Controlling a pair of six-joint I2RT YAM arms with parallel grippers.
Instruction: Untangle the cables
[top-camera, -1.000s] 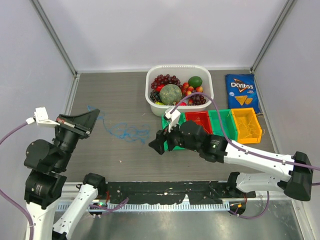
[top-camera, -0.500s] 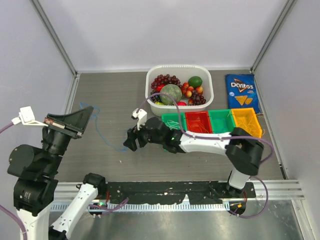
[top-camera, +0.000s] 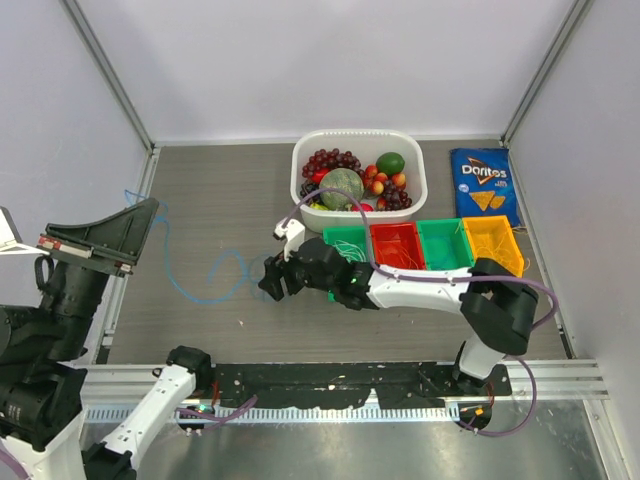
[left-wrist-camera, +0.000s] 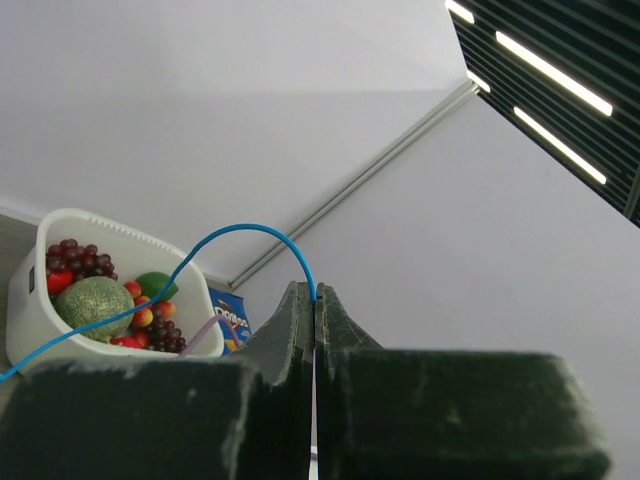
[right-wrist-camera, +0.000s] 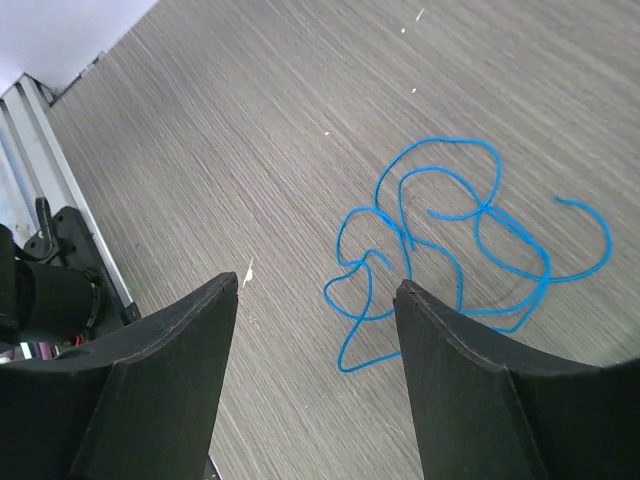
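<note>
A thin blue cable (top-camera: 200, 298) runs from my raised left gripper (top-camera: 150, 204) down to the table and over toward my right gripper (top-camera: 268, 282). In the left wrist view the left gripper (left-wrist-camera: 316, 294) is shut on the blue cable (left-wrist-camera: 250, 228), which arcs out from between its tips. In the right wrist view the right gripper (right-wrist-camera: 315, 285) hangs open just above the table. The loose looped end of the blue cable (right-wrist-camera: 440, 230) lies ahead of its right finger, and nothing sits between the jaws.
A white tub of fruit (top-camera: 410, 190) stands at the back centre, with a Doritos bag (top-camera: 483, 184) to its right. A row of green, red and orange bins (top-camera: 492, 245) sits in front of the tub, right behind the right arm.
My left gripper has risen and swung left, drawing the blue cable out of its heap into a long strand. The right arm has reached left to the cable's loose end.
</note>
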